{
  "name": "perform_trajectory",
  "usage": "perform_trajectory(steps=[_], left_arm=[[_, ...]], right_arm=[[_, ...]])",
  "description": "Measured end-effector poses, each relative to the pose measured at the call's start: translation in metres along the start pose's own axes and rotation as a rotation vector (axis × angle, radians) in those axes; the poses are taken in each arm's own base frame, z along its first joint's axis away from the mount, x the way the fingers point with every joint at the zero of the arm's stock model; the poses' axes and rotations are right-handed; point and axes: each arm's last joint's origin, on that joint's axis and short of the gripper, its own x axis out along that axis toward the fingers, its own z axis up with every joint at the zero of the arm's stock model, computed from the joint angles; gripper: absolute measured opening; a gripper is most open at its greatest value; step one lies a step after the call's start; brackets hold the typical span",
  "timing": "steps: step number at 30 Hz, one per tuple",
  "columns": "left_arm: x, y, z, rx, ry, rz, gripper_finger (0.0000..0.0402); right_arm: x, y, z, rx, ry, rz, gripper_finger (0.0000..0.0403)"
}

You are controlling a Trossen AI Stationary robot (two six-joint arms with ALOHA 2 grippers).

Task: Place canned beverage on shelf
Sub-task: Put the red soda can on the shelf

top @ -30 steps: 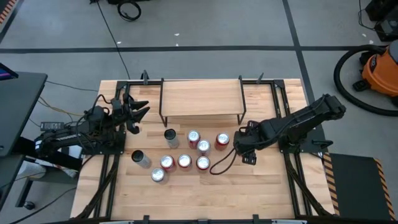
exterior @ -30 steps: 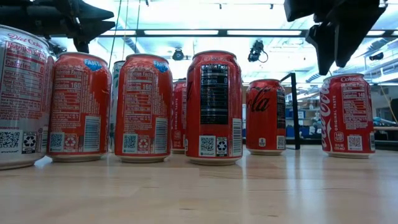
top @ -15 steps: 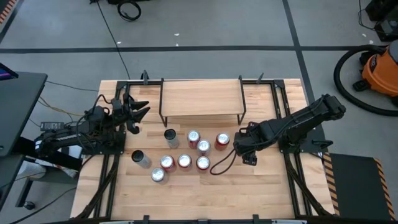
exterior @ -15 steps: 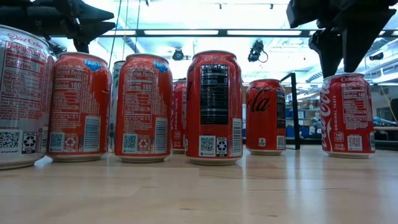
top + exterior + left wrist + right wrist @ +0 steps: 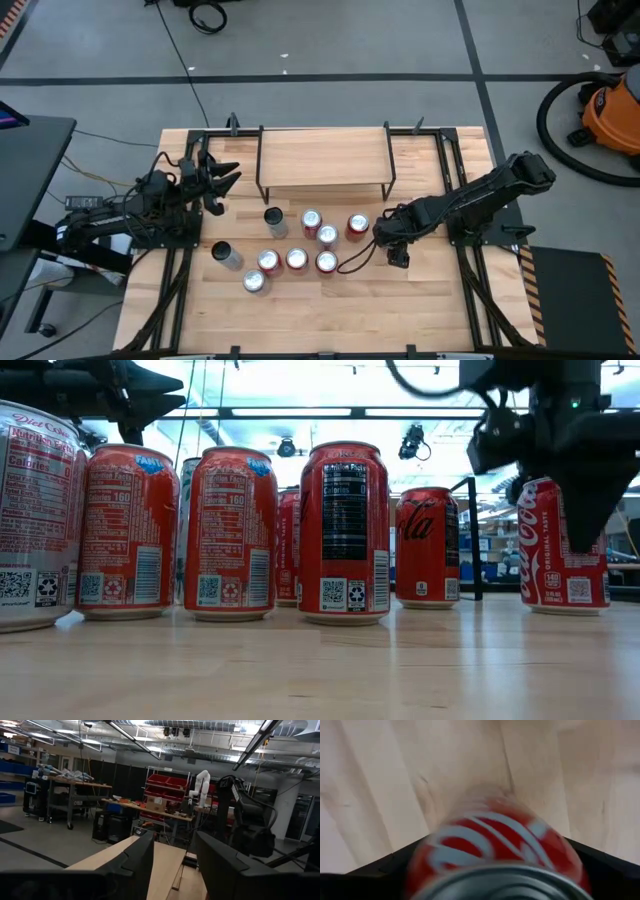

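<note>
Several cans stand upright on the wooden table [image 5: 420, 310] in front of the shelf [image 5: 322, 160], a light plank on thin black legs. The rightmost one is a red can [image 5: 355, 224]. My right gripper [image 5: 376, 232] points down over it, open. In the right wrist view its two fingers stand either side of the can [image 5: 495, 840], near the can's top. In the low view the gripper [image 5: 585, 480] hides part of this can [image 5: 545, 560]. My left gripper [image 5: 228, 176] hangs open above the table's left side, with nothing between its fingers [image 5: 135, 865].
Left of the red can stands a cluster of red cans [image 5: 326, 262], with a few silver or dark ones [image 5: 274, 221] among them. The nearest can [image 5: 327, 236] is close beside the red can. There is bare tabletop toward the near edge and at the right.
My right gripper has come down from above the rightmost red can until its fingers stand around the can's upper part, shifting slightly toward the can. The can has stayed where it was.
</note>
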Motion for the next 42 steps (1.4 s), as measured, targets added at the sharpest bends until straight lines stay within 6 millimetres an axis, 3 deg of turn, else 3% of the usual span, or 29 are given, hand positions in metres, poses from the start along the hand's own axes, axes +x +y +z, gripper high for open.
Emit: perform_trajectory(steps=[7, 12, 19, 25, 29, 33, 38, 42], left_arm=[[0.0, 0.0, 0.0, 0.0, -0.001, 0.0, 0.0156], [0.0, 0.0, 0.0, -0.001, -0.004, -0.001, 0.0156], [0.0, 0.0, 0.001, -0.005, -0.006, -0.001, 0.0156], [0.0, 0.0, 0.001, -0.009, -0.008, -0.001, 0.0156], [0.0, 0.0, 0.001, -0.009, -0.008, -0.001, 0.0156], [0.0, 0.0, 0.001, -0.009, -0.009, -0.001, 0.0156], [0.0, 0.0, 0.001, -0.017, -0.009, -0.002, 0.0156], [0.0, 0.0, 0.0, -0.017, 0.001, 0.0, 0.0156]], right_arm=[[0.0, -0.005, 0.003, 0.018, 0.007, 0.007, 0.0308], [-0.01, -0.008, 0.011, 0.025, 0.012, 0.023, 0.0307], [-0.069, -0.011, 0.036, -0.011, -0.059, 0.001, 0.0307], [-0.126, -0.028, 0.05, 0.006, -0.122, -0.073, 0.0307], [-0.147, -0.043, 0.073, -0.015, -0.103, -0.122, 0.0309], [-0.161, -0.061, 0.108, -0.099, -0.1, -0.172, 0.031], [-0.177, -0.101, 0.138, -0.129, -0.138, -0.191, 0.0312], [-0.174, -0.14, 0.153, -0.105, -0.109, -0.155, 0.0312]])
